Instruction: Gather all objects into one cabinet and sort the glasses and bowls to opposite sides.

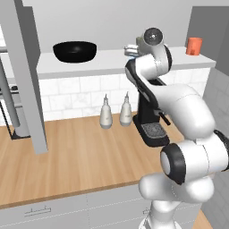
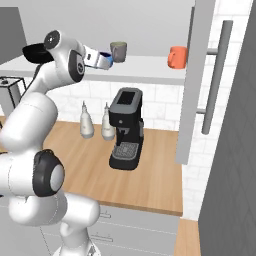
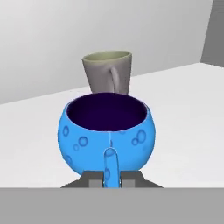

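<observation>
Gripping the blue bowl (image 3: 107, 133) by its handle, the gripper (image 3: 110, 175) holds it just before the grey-green cup (image 3: 107, 72); open shelf board (image 3: 183, 113) beyond.

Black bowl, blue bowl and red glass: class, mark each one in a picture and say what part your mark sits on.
Black bowl (image 1: 74, 52), left base view, its front wall.
Blue bowl (image 3: 109, 140), hand view, its spotted front wall.
Red glass (image 2: 177, 57), right base view, the middle of its side.
</observation>
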Motion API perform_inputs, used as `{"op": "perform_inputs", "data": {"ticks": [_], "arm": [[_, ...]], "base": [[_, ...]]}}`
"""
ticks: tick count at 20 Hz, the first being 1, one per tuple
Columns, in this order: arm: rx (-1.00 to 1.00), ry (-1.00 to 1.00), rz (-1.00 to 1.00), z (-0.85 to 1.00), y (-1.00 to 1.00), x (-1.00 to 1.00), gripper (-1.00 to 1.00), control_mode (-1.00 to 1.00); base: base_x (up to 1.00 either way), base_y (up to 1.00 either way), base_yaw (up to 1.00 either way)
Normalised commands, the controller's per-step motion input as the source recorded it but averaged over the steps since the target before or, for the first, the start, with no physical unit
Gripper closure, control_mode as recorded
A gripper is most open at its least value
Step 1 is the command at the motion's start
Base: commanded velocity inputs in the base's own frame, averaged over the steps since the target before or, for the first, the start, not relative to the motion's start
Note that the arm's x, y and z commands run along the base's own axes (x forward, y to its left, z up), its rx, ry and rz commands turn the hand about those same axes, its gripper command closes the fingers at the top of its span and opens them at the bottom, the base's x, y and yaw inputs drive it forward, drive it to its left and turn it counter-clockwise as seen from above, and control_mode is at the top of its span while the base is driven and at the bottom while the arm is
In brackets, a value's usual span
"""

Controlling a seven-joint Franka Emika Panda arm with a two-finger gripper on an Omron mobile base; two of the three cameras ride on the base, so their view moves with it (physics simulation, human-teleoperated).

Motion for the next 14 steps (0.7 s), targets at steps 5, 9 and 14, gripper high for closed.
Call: {"op": "perform_inputs", "data": {"ticks": [5,9,14], "arm": [[0.00,0.04,-0.16,0.06,-0.55,-0.11,1.00,-1.00],[0.00,0.06,-0.18,0.09,-0.53,0.00,1.00,-1.00],[0.00,0.07,-0.17,0.03,-0.63,0.00,1.00,-1.00]], "base": [[0.00,0.00,0.00],[0.00,0.00,0.00],[0.00,0.00,0.00]]}}
